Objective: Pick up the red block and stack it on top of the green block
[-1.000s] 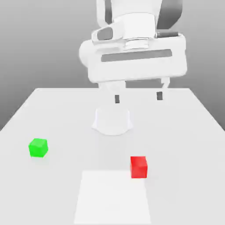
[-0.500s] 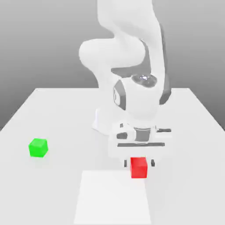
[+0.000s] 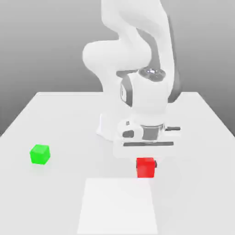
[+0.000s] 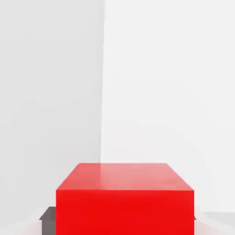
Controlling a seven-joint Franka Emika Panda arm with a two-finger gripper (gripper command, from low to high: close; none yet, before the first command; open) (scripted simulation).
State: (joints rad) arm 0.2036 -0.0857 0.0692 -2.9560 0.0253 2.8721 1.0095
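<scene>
The red block (image 3: 145, 168) is in the pincer (image 3: 146, 164), its bright sides upright and its top level. The pincer is closed on it, one dark pad on either side (the hand view gives the closer look at this), and the jaws stand only as far apart as the block is wide. In the exterior view the block sits to the right of the middle, just beyond the far edge of a pale white square (image 3: 117, 206) that lies flat on the worktop (image 3: 64, 197). Whether the block's underside is touching the worktop, I cannot tell.

Above the block, the wide white hand (image 3: 146, 150) is roughly level, with a dark slot running across its front. From there the white arm (image 3: 114, 55) rises and bends back to its base (image 3: 106, 128), which stands farther away on the worktop.

Well apart from all this, toward the exterior view's left, the green block (image 3: 40, 154) rests on the worktop by itself (turned a little, so that two of its sides and its top are in sight). Nothing is stacked on it. Behind the worktop is a plain grey backdrop (image 3: 41, 46), darker toward its foot.
</scene>
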